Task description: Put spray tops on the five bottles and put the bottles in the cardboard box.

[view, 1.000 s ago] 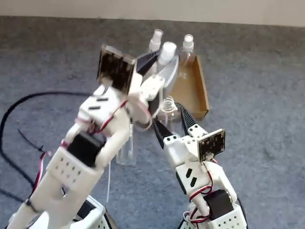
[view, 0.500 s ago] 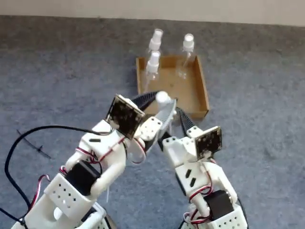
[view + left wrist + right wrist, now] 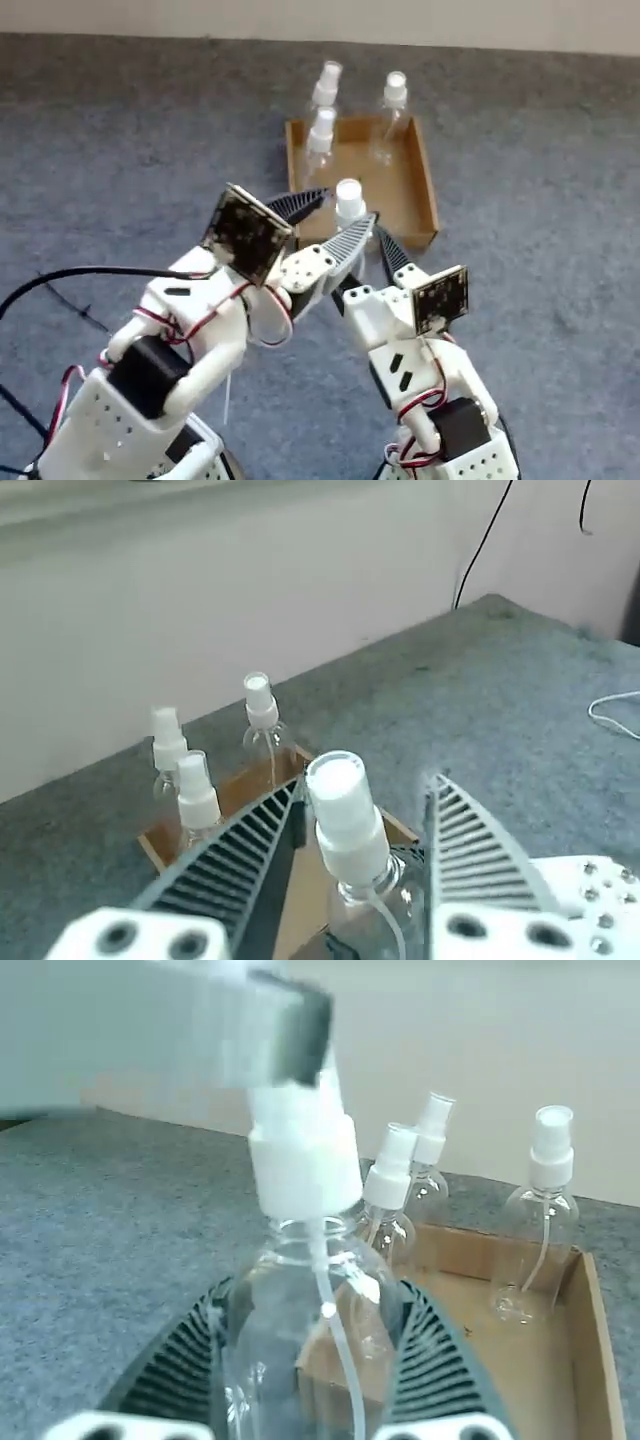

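Observation:
A clear bottle [image 3: 300,1300] stands upright with my right gripper [image 3: 315,1345] shut around its body, just in front of the cardboard box [image 3: 428,190]. A white spray top [image 3: 349,198] sits on its neck, its tube hanging inside. My left gripper [image 3: 345,207] straddles that spray top [image 3: 340,810], open, with a gap on one side. Three capped bottles stand at the box's far end: one [image 3: 393,108] inside at the right, one [image 3: 320,135] at the left corner, one [image 3: 327,82] behind it.
Grey carpet covers the table. A black cable [image 3: 60,285] loops at the left beside the left arm. The middle of the box floor [image 3: 375,195] is bare. A pale wall runs along the far edge.
The left arm came down and back from above the box, bringing the spray top onto the neck of the bottle held by the right gripper. The right arm stayed put.

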{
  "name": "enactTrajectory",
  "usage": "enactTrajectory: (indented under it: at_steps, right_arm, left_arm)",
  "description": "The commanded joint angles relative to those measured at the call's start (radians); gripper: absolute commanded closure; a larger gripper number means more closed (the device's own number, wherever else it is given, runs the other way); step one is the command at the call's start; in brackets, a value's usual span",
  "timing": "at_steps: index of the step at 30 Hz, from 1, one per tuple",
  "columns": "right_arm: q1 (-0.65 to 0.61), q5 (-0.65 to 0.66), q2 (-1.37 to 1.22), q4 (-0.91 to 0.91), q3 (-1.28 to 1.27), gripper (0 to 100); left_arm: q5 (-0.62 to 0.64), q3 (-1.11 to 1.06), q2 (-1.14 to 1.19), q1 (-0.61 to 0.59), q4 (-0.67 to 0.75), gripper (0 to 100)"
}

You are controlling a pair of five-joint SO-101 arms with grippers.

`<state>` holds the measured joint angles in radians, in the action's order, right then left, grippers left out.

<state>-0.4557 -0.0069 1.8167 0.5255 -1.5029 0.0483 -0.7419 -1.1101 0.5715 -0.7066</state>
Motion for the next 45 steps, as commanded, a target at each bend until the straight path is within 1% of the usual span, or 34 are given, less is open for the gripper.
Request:
enactTrajectory:
  at_steps: [1, 4, 7, 10, 16, 22, 24, 26, 28, 31, 34, 38, 40, 42, 45]
  right_arm:
    - [0.01, -0.006, 0.012, 0.001, 0.008, 99.4]
    - [0.01, -0.006, 0.012, 0.001, 0.008, 99.4]
    - [0.01, -0.006, 0.012, 0.001, 0.008, 99.4]
    - [0.01, -0.006, 0.012, 0.001, 0.008, 99.4]
    - [0.008, -0.006, 0.012, 0.001, 0.008, 99.4]
    - [0.012, -0.006, 0.012, 0.004, 0.012, 99.4]
    - [0.039, -0.006, 0.012, 0.005, 0.016, 99.4]
    - [0.097, -0.008, 0.004, 0.005, 0.018, 99.4]
    - [0.165, -0.011, 0.001, -0.005, 0.03, 99.4]
    - [0.174, -0.012, -0.018, -0.019, 0.068, 99.4]
    - [0.162, -0.012, -0.105, -0.022, 0.128, 99.4]
    - [0.104, -0.015, -0.338, -0.022, 0.292, 99.4]
    - [0.068, -0.015, -0.484, -0.022, 0.394, 99.4]
    - [0.036, -0.052, -0.627, -0.022, 0.501, 99.4]
    - [0.007, -0.118, -0.819, -0.021, 0.662, 99.4]
  left_arm:
    - [-0.005, 0.15, -0.01, 0.001, -0.078, 76]
    - [-0.005, 0.206, -0.004, -0.053, -0.072, 80]
    - [-0.02, 0.214, 0.053, -0.088, -0.012, 84]
    - [-0.072, 0.214, 0.136, -0.088, 0.008, 85]
    - [-0.075, 0.205, 0.228, -0.088, 0.002, 85]
    - [-0.077, 0.216, 0.252, -0.097, 0.005, 85]
    - [-0.106, 0.242, 0.222, -0.11, 0.0, 85]
    - [-0.157, 0.266, 0.176, -0.131, -0.038, 85]
    - [-0.172, 0.289, 0.111, -0.163, -0.112, 85]
    - [-0.17, 0.291, -0.005, -0.226, -0.224, 85]
    - [-0.175, 0.228, -0.099, -0.298, -0.321, 85]
    - [-0.175, 0.027, -0.16, -0.389, -0.327, 85]
    - [-0.172, -0.074, -0.179, -0.403, -0.327, 85]
    - [-0.169, -0.153, -0.197, -0.401, -0.325, 85]
    - [-0.109, -0.222, -0.245, -0.401, -0.325, 85]
